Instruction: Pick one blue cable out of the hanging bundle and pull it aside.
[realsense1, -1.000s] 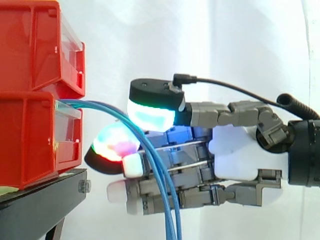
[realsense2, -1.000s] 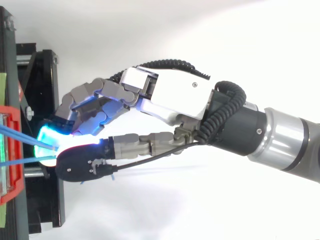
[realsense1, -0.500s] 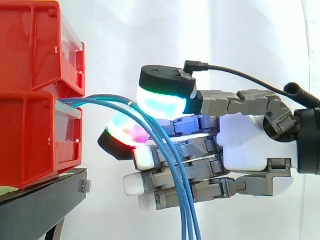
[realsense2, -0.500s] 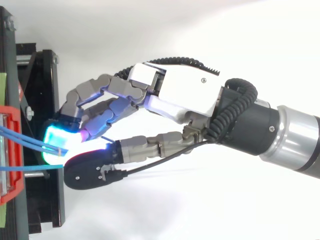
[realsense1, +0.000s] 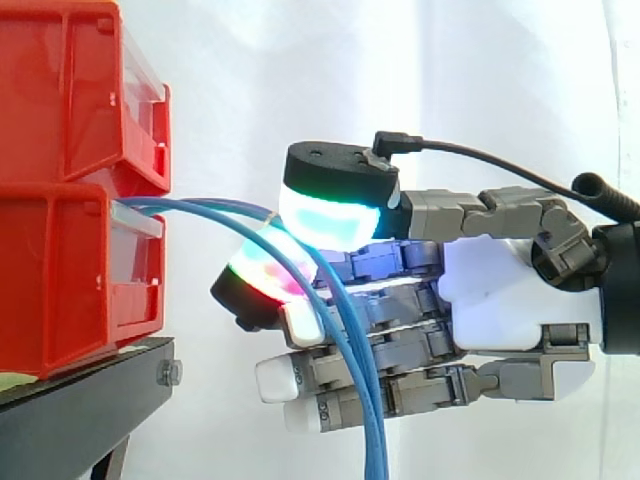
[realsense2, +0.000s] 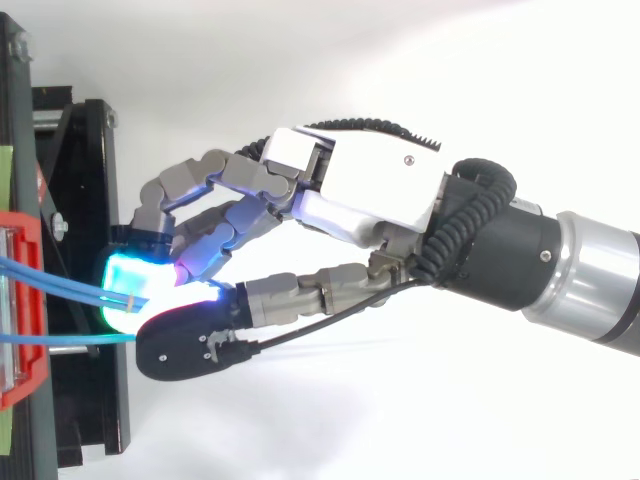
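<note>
1. Since a second ago, the hand has been drawn toward 3 o'clock in the side view, away from the lower red bin.
2. Its fingers are held level, stretched toward 9 o'clock. The thumb pad is closed down against a red-glowing fingertip, and the blue cables are clamped between them.
3. The blue cables are seen arching out of that bin toward 3 o'clock, passing through the pinch, then hanging toward 6 o'clock.

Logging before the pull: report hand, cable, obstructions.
Hand pinching blue cables between thumb and finger pads. Cables run from lower red bin. No obstruction seen.
</note>
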